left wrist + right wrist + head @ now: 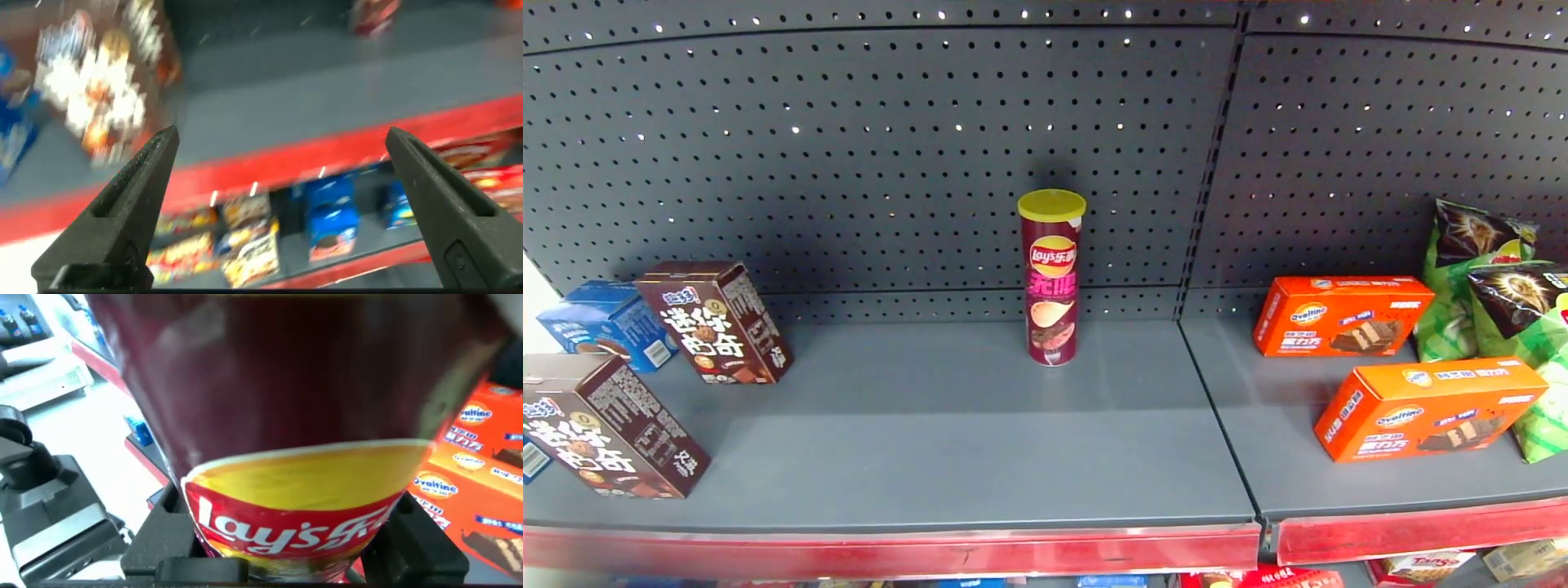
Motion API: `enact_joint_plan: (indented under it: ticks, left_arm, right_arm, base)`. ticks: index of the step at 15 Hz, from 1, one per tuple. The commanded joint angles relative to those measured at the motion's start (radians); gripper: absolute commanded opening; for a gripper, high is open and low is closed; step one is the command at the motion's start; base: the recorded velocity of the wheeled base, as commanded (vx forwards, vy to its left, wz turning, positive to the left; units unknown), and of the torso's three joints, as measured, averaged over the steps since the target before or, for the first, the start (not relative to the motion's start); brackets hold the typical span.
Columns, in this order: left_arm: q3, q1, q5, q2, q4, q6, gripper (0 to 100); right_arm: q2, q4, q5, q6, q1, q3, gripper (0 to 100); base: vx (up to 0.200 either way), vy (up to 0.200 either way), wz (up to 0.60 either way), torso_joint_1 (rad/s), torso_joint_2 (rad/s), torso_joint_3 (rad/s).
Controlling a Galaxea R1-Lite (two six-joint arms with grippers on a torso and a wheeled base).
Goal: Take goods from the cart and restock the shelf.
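Here's the grey shelf (931, 457), and one chips can (1051, 278) stands upright on it, yellow lid on top, close to the perforated back panel (890, 163). Over on the left, a brown cookie box (715, 321) stands at the back, just beside a blue box (605, 322). A second brown box (605, 425) sits nearer the red front rail (890, 551). On the right, a rear orange box (1342, 314) and a front orange box (1429, 408) lie flat, with green snack bags (1478, 278) just beside them. The can is well apart from both groups.

- The shelf (915, 441): grey deck, red front edge, perforated back panel.
- One chip can (1051, 278): maroon tube with a yellow lid, upright at mid-shelf near the back panel.
- A second chip can (294, 416): maroon with a red-and-yellow logo, clamped between the fingers of the right gripper (282, 547).
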Motion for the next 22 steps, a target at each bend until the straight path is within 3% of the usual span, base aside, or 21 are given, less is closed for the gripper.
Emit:
enact_joint_plan:
  ticks: [1,2,6,10,11,15,16,17,19,20,22]
  left_arm:
    - [-0.135,-0.031,-0.125,0.233,-0.002,0.073,100]
    - [-0.137,-0.032,-0.132,0.282,-0.008,0.110,100]
    - [-0.171,-0.091,-0.203,0.441,-0.157,0.102,100]
    - [-0.227,-0.155,-0.212,0.569,-0.166,0.102,100]
    - [-0.243,-0.227,-0.215,0.596,-0.174,0.084,100]
    - [-0.254,-0.232,-0.220,0.720,-0.317,0.062,100]
    - [-0.255,-0.236,-0.221,0.748,-0.327,0.042,100]
    - [-0.258,-0.250,-0.223,0.771,-0.354,0.002,100]
    - [-0.257,-0.296,-0.224,0.832,-0.473,-0.108,100]
    - [-0.254,-0.301,-0.227,0.849,-0.516,-0.148,100]
    - [-0.280,-0.307,-0.227,0.901,-0.533,-0.149,100]
  right_arm:
    - [0.010,0.000,0.002,0.000,-0.002,-0.009,0]
    - [0.024,0.000,0.002,0.000,-0.002,-0.018,0]
    - [0.033,-0.002,0.000,0.000,-0.003,-0.029,0]
    - [0.042,0.000,-0.003,0.000,-0.005,-0.041,0]
    - [0.045,-0.002,-0.003,0.000,-0.005,-0.041,0]
    - [0.045,0.000,-0.003,0.000,-0.005,-0.042,0]
    - [0.044,0.000,-0.003,0.000,-0.006,-0.042,0]
    - [0.044,0.000,-0.004,0.000,-0.012,-0.042,0]
    - [0.044,0.000,-0.004,0.000,-0.022,-0.047,0]
    - [0.042,0.001,-0.004,0.000,-0.023,-0.049,0]
    - [0.042,0.000,-0.004,0.000,-0.025,-0.049,0]
  base:
    - [0.000,0.000,0.00,0.000,0.00,0.000]
    - [0.000,0.000,0.00,0.000,0.00,0.000]
    - [0.000,0.000,0.00,0.000,0.00,0.000]
    - [0.000,0.000,0.00,0.000,0.00,0.000]
    - [0.000,0.000,0.00,0.000,0.00,0.000]
    - [0.000,0.000,0.00,0.000,0.00,0.000]
    - [0.000,0.000,0.00,0.000,0.00,0.000]
    - [0.000,0.000,0.00,0.000,0.00,0.000]
    - [0.000,0.000,0.00,0.000,0.00,0.000]
    - [0.000,0.000,0.00,0.000,0.00,0.000]
    - [0.000,0.000,0.00,0.000,0.00,0.000]
